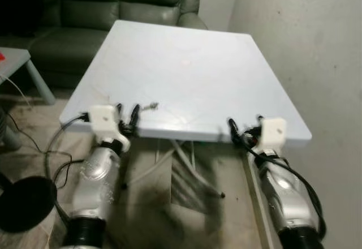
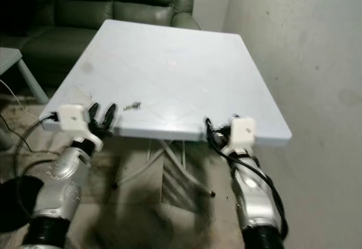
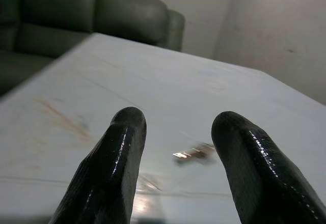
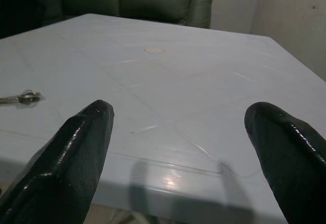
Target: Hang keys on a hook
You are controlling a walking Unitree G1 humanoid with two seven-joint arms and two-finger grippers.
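A small set of keys (image 1: 150, 107) lies flat on the white table (image 1: 186, 68), close to its near edge and left of centre. My left gripper (image 1: 128, 115) is open at the table's near edge, just short of the keys (image 3: 194, 153), which lie ahead between its two black fingers (image 3: 114, 158). My right gripper (image 1: 244, 125) is open at the near right edge of the table, with nothing between its fingers (image 4: 86, 137). From there the keys (image 4: 21, 98) lie far off to its side.
A dark green sofa (image 1: 113, 5) stands behind the table. A plain wall (image 1: 305, 45) runs along the right. A small grey side table (image 1: 17, 62) sits at the left, with cables (image 1: 22, 130) and a dark round object (image 1: 22, 201) on the floor.
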